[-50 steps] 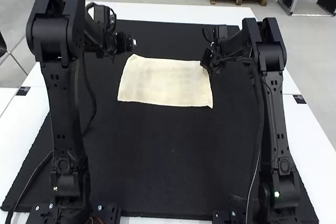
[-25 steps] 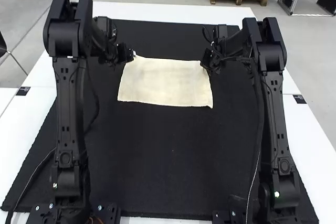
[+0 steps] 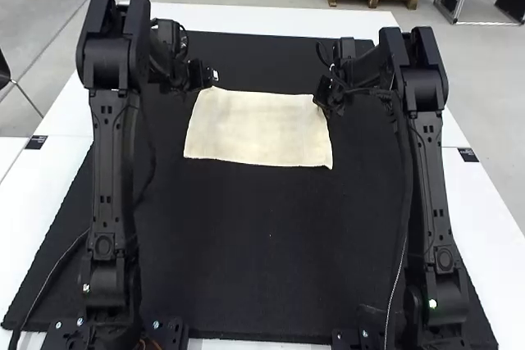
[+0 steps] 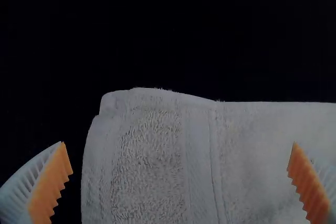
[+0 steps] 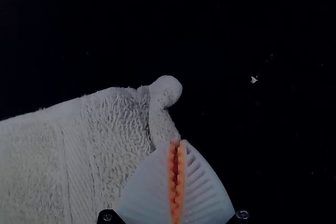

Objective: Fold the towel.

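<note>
High view: the towel (image 3: 258, 130) lies between the left gripper (image 3: 213, 76), its fingers spread wide, and the right gripper (image 3: 320, 103), pinching a scrunched bit near one corner

1. The towel (image 3: 258, 129) is plain cream in the high view; the wrist views show nubbly looped pile beside smoother, tone-on-tone bands, with fine parallel ribbing.
2. The mat (image 3: 262, 243) is solid black.
3. The surface (image 3: 287, 17) under it is plain white.
4. The left arm (image 3: 105, 161) and right arm (image 3: 426, 178) are black.
5. The jaws on both are white and ribbed, with bright orange, sawtooth-patterned pads (image 4: 51, 182).
6. A small light (image 3: 432, 304) on the right arm glows green.
7. A tiny fleck (image 5: 254, 80) on the black is white.
</note>
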{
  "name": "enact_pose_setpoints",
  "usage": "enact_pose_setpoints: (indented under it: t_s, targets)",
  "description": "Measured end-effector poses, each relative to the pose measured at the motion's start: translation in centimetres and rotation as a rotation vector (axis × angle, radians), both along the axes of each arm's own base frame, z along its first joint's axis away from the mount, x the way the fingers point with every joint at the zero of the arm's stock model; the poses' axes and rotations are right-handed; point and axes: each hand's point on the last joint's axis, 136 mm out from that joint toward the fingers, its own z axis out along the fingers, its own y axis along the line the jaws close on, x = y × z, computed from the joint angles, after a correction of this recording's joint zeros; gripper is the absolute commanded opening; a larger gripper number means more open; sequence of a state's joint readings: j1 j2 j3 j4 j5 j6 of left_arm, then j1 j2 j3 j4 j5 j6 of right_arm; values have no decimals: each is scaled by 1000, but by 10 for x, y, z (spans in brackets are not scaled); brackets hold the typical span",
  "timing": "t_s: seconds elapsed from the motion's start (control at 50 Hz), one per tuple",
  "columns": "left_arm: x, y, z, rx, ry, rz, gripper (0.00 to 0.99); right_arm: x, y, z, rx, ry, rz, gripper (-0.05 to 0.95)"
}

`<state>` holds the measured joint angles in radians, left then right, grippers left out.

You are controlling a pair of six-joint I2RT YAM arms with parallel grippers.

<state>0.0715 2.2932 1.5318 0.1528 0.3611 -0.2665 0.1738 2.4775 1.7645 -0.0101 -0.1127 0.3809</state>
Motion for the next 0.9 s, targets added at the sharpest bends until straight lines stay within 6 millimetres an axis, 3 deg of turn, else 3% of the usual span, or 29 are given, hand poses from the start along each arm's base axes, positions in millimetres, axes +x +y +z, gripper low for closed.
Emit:
enact_pose_setpoints:
  t_s: [0.24, 0.38, 0.6, 0.8, 0.88, 0.9]
  targets:
    - [5, 0, -44, -1, 74, -2, 972, -4, 1, 1, 3, 20, 10, -2]
    - [13, 1, -35, 0, 60, -6, 972, -6, 2, 1, 5, 23, 18, -2]
    - [12, -6, -37, 0, 70, -16, 957, -11, 4, 2, 7, 31, 25, 0]
    - [10, -16, -39, 6, 79, -29, 739, -13, 6, 2, 8, 35, 30, -2]
    - [11, -16, -39, 10, 74, -29, 589, -13, 7, 2, 9, 35, 30, 0]
    - [12, -16, -39, 12, 69, -27, 466, -13, 7, 3, 8, 34, 30, -2]
